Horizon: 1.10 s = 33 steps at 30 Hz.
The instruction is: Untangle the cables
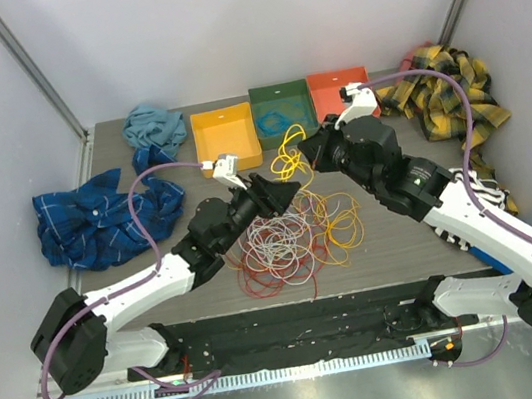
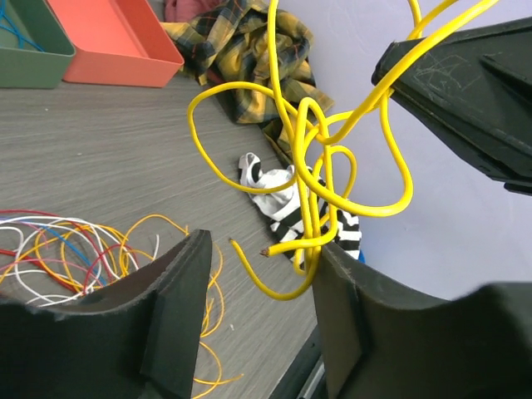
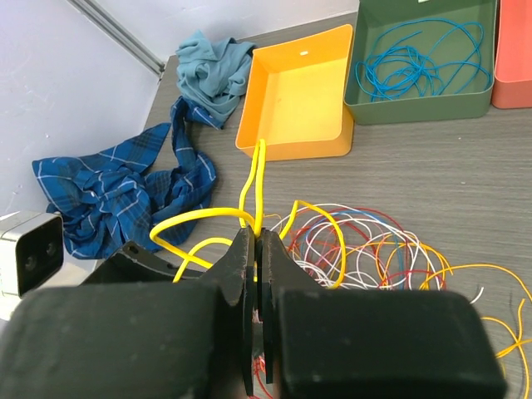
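Seen from above, the right pincer [image 1: 307, 150] and the left pincer [image 1: 288, 192] stand nose to nose above the counter [image 1: 397, 260]. A yellow cable [image 1: 286, 141] is looped up between them, and the heap of cables [image 1: 283, 242] lies just below on the near side.

The left wrist's own view shows its 2 fingers [image 2: 174, 307] well apart and gripping nothing. The yellow cable [image 2: 316, 166] hangs down from the right pincer [image 2: 399, 62] in a knotted bunch. Its strands run lengthwise into the gap and brush the finger on the right of the view. I'd say the left arm need only close.

In the right wrist's view, the right pincer [image 3: 259, 241] is pressed together on the yellow cable [image 3: 258, 174], which rises straight away from its tips.
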### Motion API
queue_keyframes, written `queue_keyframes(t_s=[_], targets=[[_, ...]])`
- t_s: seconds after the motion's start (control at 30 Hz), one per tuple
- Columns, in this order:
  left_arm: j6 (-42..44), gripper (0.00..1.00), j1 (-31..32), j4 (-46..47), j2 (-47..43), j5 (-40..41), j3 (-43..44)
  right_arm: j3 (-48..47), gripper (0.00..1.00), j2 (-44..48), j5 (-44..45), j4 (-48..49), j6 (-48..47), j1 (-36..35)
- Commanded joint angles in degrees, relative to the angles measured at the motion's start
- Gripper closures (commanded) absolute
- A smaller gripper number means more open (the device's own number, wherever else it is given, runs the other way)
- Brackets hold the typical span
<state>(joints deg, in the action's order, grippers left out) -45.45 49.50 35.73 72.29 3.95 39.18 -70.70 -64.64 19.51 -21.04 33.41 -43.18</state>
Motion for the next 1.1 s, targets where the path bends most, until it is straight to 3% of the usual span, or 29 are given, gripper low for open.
queue_keyframes(t_s=[0.0, 0.03, 0.13, 0.4, 0.43, 0.47, 0.53, 0.63, 0.87, 1.07], targets=[[1.59, 0.64, 0.16, 5.32, -0.31, -0.43, 0.64, -0.49, 0.99, 2.5, -0.17, 2.58, 0.87, -0.33], [1.59, 0.69, 0.08, 5.32, -0.31, -0.43, 0.46, -0.58, 0.99, 2.5, -0.17, 2.67, 0.87, -0.24], [1.77, 0.99, 0.08, 5.41, -1.19, -1.04, -0.42, -0.5, 0.99, 2.68, -0.35, 2.49, 0.96, -0.24], [1.16, 1.0, 0.16, 1.63, -5.22, -0.87, -1.91, -0.14, 0.99, 3.12, -0.26, 2.32, 1.4, -0.24], [1.15, 1.0, 0.16, 1.45, -5.75, -1.39, -2.17, -0.14, 0.93, 3.03, -0.43, 2.32, 1.22, -0.24], [1.07, 1.0, 0.08, 1.28, -6.19, -1.66, -2.44, -0.23, 0.81, 2.86, -1.13, 2.06, 1.05, -0.33], [0.98, 1.0, 0.08, -0.99, -8.12, -1.75, -2.79, -0.76, 0.48, 2.33, -1.49, 1.0, 0.87, -0.24], [1.76, 1.0, 0.16, -5.73, -11.1, -1.75, -2.79, 0.64, 0.34, 2.94, -1.14, 0.73, 0.69, -0.24], [4.84, 1.0, 0.16, -18.11, -16.3, -2.8, 1.5, 4.95, 0.39, 4.17, -2.54, 3.11, 0.34, -0.24], [6.52, 1.0, 0.08, -26.48, -16.92, -1.57, 8.79, 15.39, 0.4, 8.21, -6.93, 9.25, 1.48, -0.33]])
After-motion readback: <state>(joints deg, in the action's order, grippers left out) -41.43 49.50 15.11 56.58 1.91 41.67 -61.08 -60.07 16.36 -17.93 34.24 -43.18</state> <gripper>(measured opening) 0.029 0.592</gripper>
